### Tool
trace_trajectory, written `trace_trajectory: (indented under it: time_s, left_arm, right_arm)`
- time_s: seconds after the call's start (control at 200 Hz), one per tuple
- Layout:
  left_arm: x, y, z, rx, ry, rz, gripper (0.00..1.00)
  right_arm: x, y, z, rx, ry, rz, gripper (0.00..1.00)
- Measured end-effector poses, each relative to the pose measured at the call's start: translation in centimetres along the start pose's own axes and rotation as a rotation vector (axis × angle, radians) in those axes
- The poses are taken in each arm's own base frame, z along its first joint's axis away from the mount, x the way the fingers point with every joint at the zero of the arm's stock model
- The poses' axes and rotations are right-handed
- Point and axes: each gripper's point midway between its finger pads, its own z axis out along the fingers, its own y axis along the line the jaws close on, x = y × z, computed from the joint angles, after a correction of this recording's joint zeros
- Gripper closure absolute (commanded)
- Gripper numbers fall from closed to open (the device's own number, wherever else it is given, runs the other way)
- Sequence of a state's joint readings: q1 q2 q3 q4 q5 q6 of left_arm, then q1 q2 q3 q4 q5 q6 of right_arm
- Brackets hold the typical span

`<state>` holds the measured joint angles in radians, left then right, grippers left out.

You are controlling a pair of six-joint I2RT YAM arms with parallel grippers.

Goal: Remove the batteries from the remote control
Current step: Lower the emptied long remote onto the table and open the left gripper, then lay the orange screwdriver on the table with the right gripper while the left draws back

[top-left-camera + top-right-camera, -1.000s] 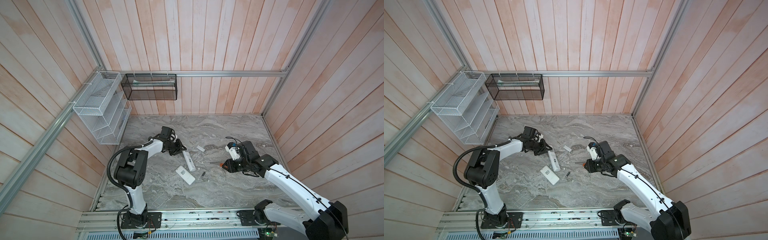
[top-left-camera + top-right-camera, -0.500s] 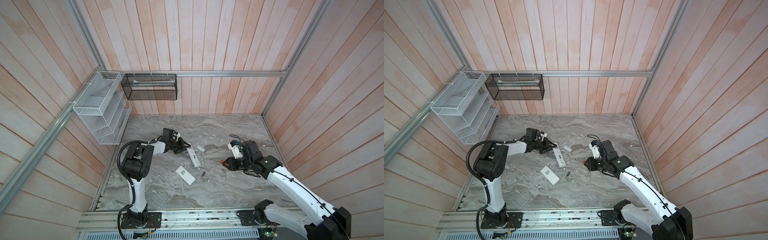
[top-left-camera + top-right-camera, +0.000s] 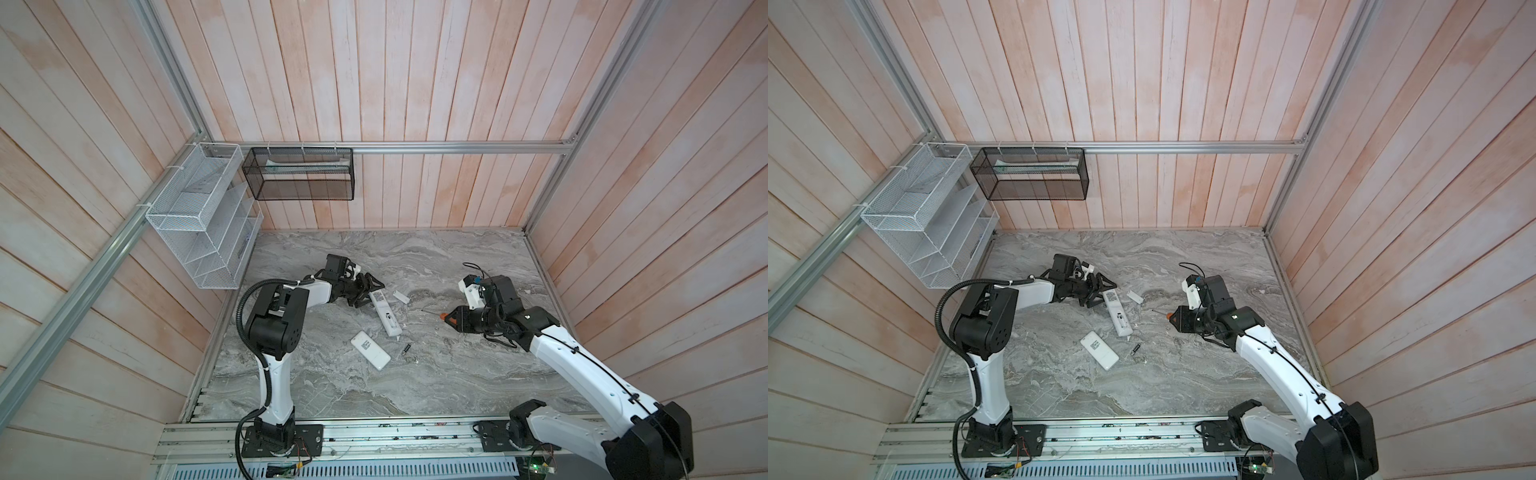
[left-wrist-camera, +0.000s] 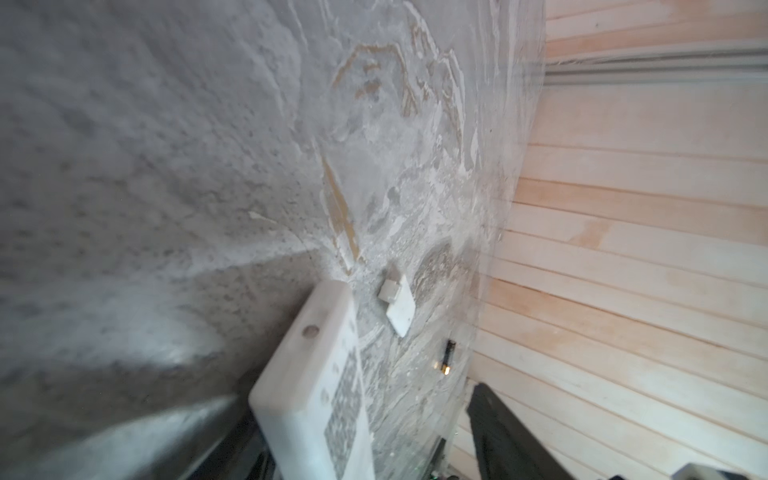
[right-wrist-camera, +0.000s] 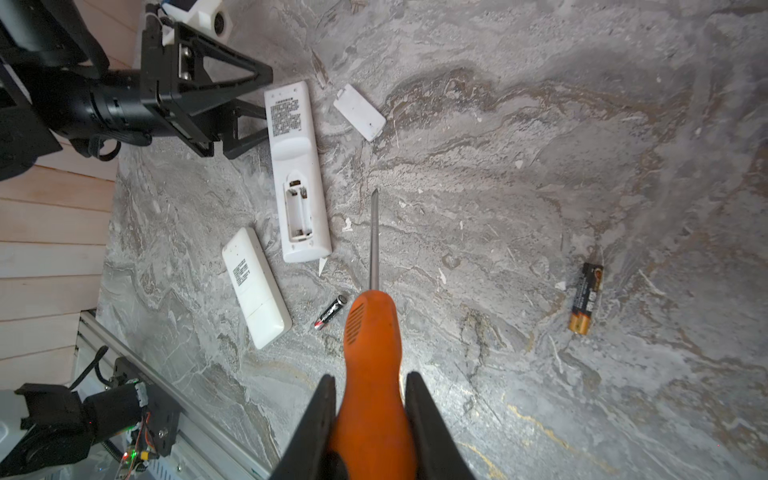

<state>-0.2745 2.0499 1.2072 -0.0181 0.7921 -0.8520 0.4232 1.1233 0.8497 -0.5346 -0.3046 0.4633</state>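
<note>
Lying back-up on the grey marbled table (image 3: 332, 395), a long white remote control (image 3: 385, 313) was seen in both top views. Its battery compartment (image 5: 297, 210) was shown uncovered and empty in the right wrist view. The left gripper (image 3: 368, 291) was set low at the labelled end of that remote, its jaws spread wide apart and clamped on nothing. Whether a finger touched the casing could not be told. A small white battery cover (image 3: 401, 296) was seen just beside the same end, on the side away from the left gripper. A shorter white remote control (image 3: 370, 350) was placed near the compartment end of the long one, also back-up, with its own cover closed.

Two batteries were found loose on the table. A slim black-and-red battery (image 5: 331, 311) was seen near the compartment end of the long remote control, just beside the shorter one. A black-and-gold battery (image 5: 586, 298) was seen well apart from both remotes, out on the right arm's side of the table.

The right gripper (image 5: 370, 380) was closed tight on the orange handle of a screwdriver (image 5: 372, 332). The metal shaft was pointed toward the long remote control, and its tip was kept apart from the casing.
</note>
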Motion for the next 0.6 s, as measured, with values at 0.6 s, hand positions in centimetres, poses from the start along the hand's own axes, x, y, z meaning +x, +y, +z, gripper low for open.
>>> trace_trajectory:
  time_s: [0.6]
  left_arm:
    - [2.5,-6.1,-9.4,-0.096,-0.151,0.127,0.0]
  right_arm:
    - [-5.3,-3.1,3.6,0.044,-0.235,0.158,1.0]
